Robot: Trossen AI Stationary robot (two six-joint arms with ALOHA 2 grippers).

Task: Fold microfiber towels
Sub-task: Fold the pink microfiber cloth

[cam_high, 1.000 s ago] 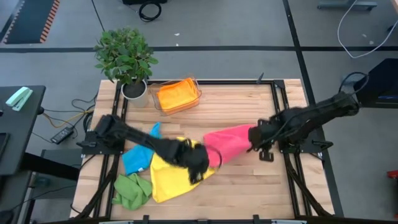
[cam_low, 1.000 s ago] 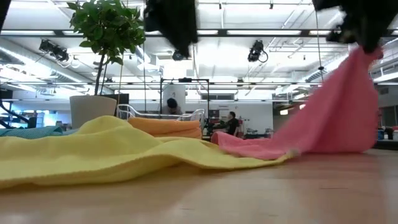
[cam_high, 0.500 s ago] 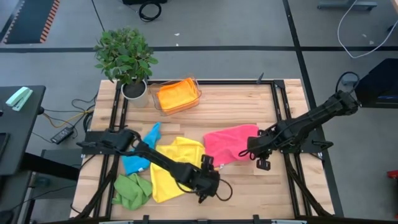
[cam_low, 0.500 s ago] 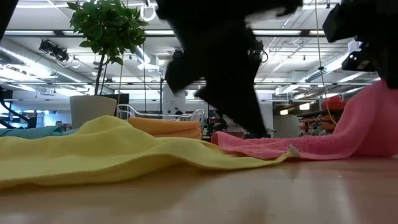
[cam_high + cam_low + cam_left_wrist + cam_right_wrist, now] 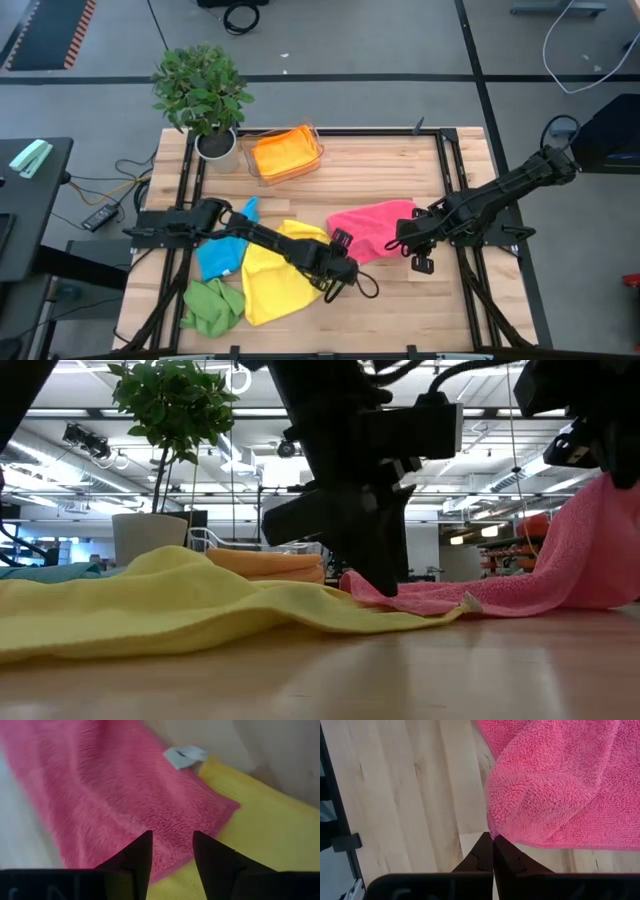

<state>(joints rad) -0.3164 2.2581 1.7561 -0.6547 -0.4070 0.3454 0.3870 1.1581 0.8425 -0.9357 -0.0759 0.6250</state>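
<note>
We're on the pink towel [image 5: 372, 228], mid tabletop [image 5: 400, 300], its left corner lapping onto the yellow towel [image 5: 272, 278]. Right gripper [image 5: 404, 233] is clamped on the pink towel's right edge, pinching a bunched fold well above the wood. Left gripper [image 5: 343, 262] hovers at the pink left corner, fingers [image 5: 134, 857] apart, nothing held.

Handling, our read: light, limp terry, no stiffness; it'll drape and drag, and the pile grips the wood and the yellow towel underneath. Take it at corners, pinching one layer only; the left risks catching yellow too.

Blue towel [image 5: 218, 255] and green towel [image 5: 212, 305] lie at the left, an orange towel [image 5: 282, 152] in the tray [image 5: 262, 176] beside the plant [image 5: 203, 95]. Tabletop is bare light wood with black rails. Behind: open lab, ceiling lights.
</note>
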